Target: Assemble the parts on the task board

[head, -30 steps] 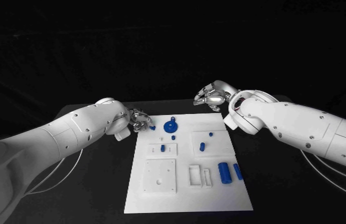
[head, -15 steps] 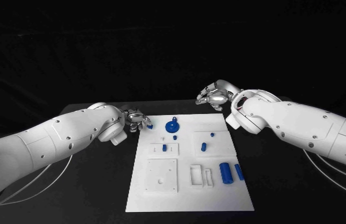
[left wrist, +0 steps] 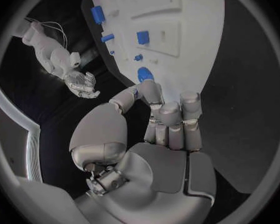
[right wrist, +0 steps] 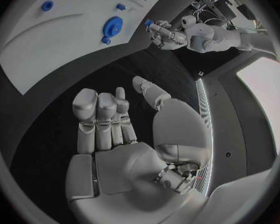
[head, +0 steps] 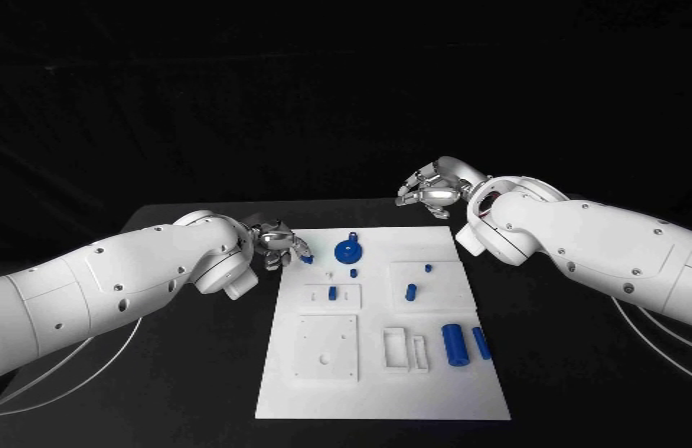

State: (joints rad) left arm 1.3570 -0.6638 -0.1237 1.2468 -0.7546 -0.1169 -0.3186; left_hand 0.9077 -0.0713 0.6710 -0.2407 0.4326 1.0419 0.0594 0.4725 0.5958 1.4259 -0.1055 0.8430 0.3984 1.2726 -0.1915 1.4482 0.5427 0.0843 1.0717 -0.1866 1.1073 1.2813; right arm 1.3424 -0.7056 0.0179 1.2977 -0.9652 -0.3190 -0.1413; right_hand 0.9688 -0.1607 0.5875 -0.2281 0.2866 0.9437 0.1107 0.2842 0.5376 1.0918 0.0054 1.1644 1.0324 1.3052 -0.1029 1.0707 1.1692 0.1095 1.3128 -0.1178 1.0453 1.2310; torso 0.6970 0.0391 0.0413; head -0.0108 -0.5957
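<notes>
The left robot hand (head: 274, 245) pinches a small blue part (head: 304, 258) at the far left corner of the task board (head: 382, 368), apparently carrying it; next it needs seating. The right robot hand (head: 428, 192) hovers loosely curled, holding nothing.

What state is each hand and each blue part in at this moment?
Left hand: pinches a small blue part at the task board's edge.
Right hand: holds nothing, fingers apart, off the board.
Round blue part: lies on the board.
Two blue cylinders: lie side by side.
</notes>
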